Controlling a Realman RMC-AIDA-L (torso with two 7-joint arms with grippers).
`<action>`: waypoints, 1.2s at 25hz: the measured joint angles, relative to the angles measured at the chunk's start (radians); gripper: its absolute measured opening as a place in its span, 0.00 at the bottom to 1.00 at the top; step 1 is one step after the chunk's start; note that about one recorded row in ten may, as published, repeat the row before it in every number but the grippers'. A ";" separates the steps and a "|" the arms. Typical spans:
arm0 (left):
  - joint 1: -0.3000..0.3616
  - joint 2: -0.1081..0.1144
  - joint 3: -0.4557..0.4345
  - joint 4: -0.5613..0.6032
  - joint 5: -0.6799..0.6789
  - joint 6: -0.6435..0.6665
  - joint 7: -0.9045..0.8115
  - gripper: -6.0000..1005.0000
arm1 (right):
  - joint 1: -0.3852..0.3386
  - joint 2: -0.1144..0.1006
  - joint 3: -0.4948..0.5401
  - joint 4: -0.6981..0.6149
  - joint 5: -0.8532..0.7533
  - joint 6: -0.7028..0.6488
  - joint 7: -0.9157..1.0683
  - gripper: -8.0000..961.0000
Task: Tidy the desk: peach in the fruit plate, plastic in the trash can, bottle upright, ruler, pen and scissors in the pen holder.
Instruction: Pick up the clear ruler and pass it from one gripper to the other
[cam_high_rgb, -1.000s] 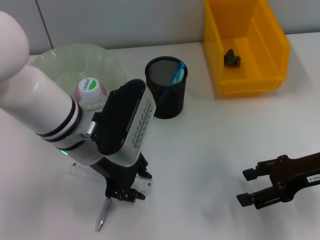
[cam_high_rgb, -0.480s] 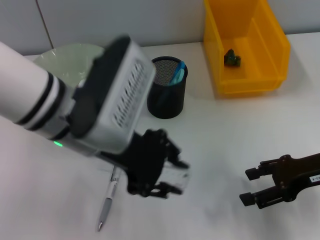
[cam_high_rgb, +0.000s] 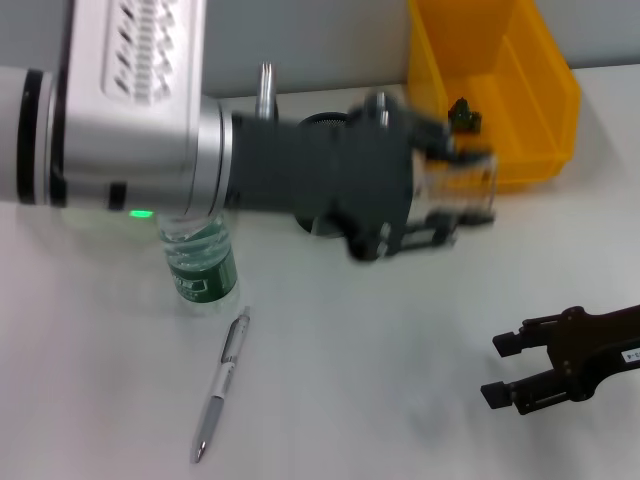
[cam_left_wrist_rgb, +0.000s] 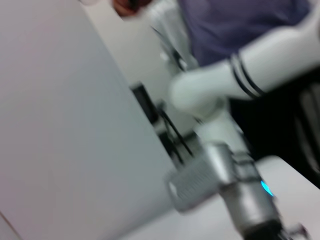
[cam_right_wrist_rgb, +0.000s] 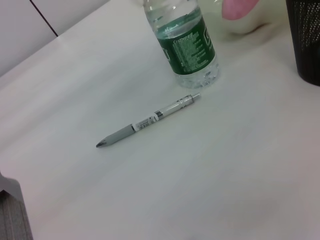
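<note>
Ok so here's how the desk looks. The left gripper (cam_high_rgb: 445, 205) is up in the air to the robot's right of the black mesh pen holder (cam_right_wrist_rgb: 305, 45), with its fingers clamped on what looks like a clear plastic ruler (cam_high_rgb: 468, 182). It's motion-blurred, so I'm only fairly sure it's the ruler. My guess is it's carried that high so the end can clear the holder's rim and drop in lengthwise. The holder is almost fully hidden behind the arm in the head view, so I can't tell how well the ruler will line up with the opening.

The clear water bottle with the green label (cam_high_rgb: 200, 268) stands upright on the robot's left of the pen holder, so that one's sorted. The silver-grey click pen (cam_high_rgb: 222, 382) lies flat on the table, nearer the robot than the pen holder and just beside the bottle's base. It hasn't been picked up yet.

The yellow plastic bin (cam_high_rgb: 540, 90) sits on the robot's right of the pen holder, with a small dark green thing in it that I can't make out.

The right gripper (cam_high_rgb: 500, 371) hovers low, well apart from the pen holder on the near right, with its fingers spread and nothing between them. Looks parked to me, probably keeping out of the left arm's way.

The tricky bit next is tilting the ruler so it goes in without knocking the holder over.
</note>
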 joint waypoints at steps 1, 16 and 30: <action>0.000 0.000 0.000 0.000 0.000 0.000 0.000 0.39 | 0.000 0.001 0.000 0.000 0.000 0.000 -0.001 0.87; -0.126 -0.004 0.155 -0.458 -0.614 -0.433 0.459 0.39 | -0.001 0.002 0.000 0.003 0.005 0.002 -0.010 0.87; -0.184 -0.005 0.331 -0.852 -1.265 -0.332 1.073 0.39 | 0.001 0.003 0.007 0.006 0.007 0.002 -0.014 0.87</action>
